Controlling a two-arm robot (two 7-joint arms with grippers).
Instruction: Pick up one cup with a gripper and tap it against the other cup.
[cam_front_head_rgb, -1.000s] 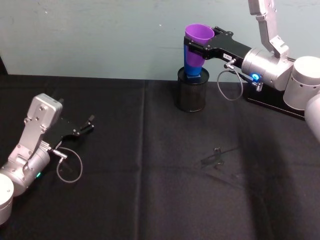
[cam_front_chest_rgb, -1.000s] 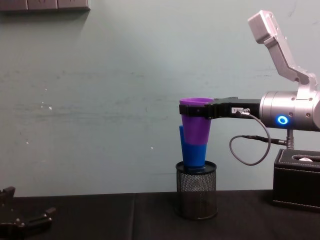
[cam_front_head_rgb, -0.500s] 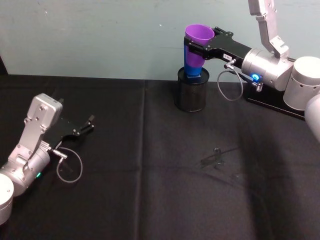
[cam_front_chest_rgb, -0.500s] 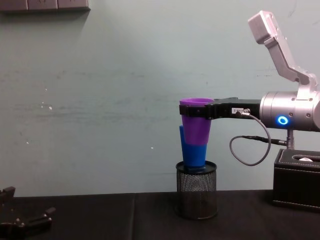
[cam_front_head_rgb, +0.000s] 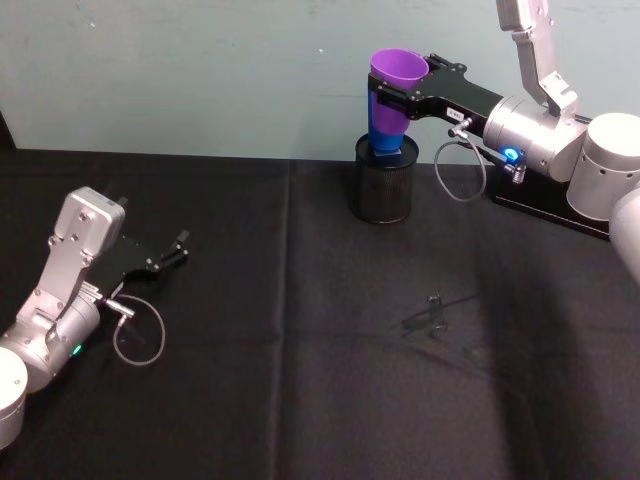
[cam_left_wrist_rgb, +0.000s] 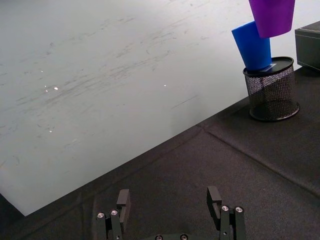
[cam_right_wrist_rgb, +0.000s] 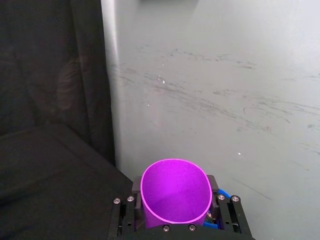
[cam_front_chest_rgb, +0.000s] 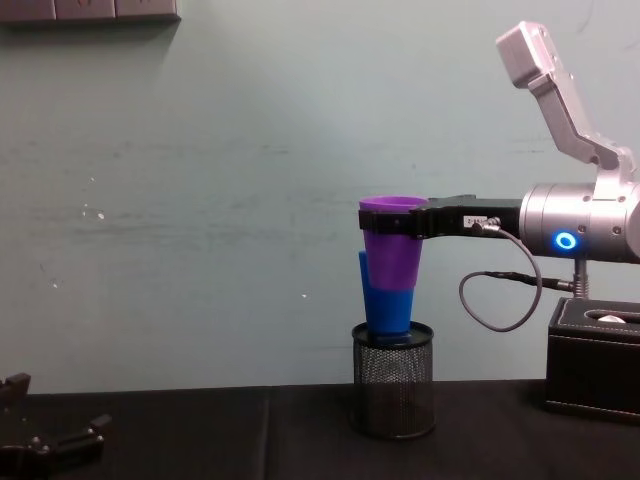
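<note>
The purple cup (cam_front_head_rgb: 398, 72) is a plain, vivid violet, paler along its rim, at one o'clock in the head view. The blue cup (cam_front_head_rgb: 384, 130) just under it is a solid bright blue. The pen holder (cam_front_head_rgb: 383, 188) is black wire mesh in a fine grid. The right gripper (cam_front_chest_rgb: 390, 221) is matt black, on a silver-grey right arm (cam_front_chest_rgb: 580, 225) with a ring (cam_front_chest_rgb: 566, 241) glowing blue and a grey cable (cam_front_chest_rgb: 462, 295). At eight o'clock the left gripper (cam_front_head_rgb: 172, 255) is black too, its left arm (cam_front_head_rgb: 70, 270) silver-grey. The tablecloth (cam_front_head_rgb: 300, 400) is plain black, and the wall (cam_front_chest_rgb: 200, 200) is pale blue-green, faintly scuffed. A box (cam_front_chest_rgb: 595, 365) at four o'clock in the chest view is black.
</note>
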